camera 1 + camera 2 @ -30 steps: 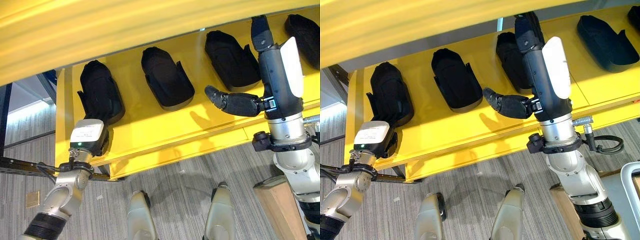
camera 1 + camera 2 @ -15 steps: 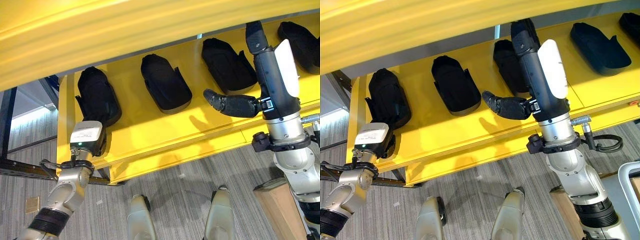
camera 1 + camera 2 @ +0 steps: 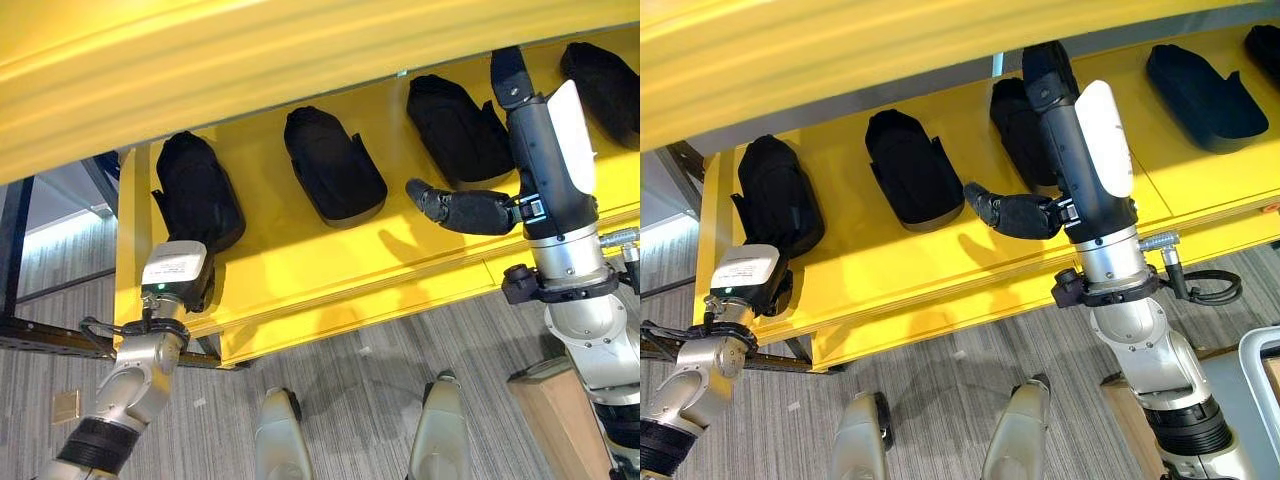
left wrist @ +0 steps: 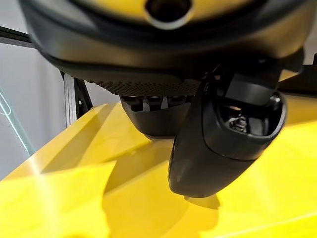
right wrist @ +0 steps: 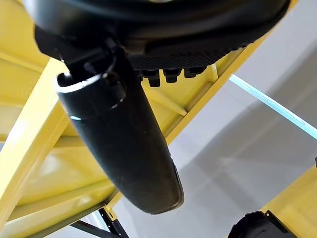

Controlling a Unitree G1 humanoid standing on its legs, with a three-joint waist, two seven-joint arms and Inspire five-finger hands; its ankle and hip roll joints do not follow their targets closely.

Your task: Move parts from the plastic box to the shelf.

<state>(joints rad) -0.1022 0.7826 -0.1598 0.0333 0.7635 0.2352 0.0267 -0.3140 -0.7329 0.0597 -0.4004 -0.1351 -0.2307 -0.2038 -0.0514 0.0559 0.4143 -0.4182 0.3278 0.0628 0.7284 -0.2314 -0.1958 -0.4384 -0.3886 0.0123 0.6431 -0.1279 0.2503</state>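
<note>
right hand (image 3: 1080, 150) fingers straight, left hand (image 3: 185, 280) grip unclear, matte black moulded parts (image 3: 335, 165), glossy yellow shelf (image 3: 300, 260)

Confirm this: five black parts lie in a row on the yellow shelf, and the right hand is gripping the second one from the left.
Wrong on the grip. In the right eye view the right hand hangs open above the yellow shelf, its thumb stuck out, holding nothing. The second part from the left lies untouched. The five black parts do lie in a row.
</note>
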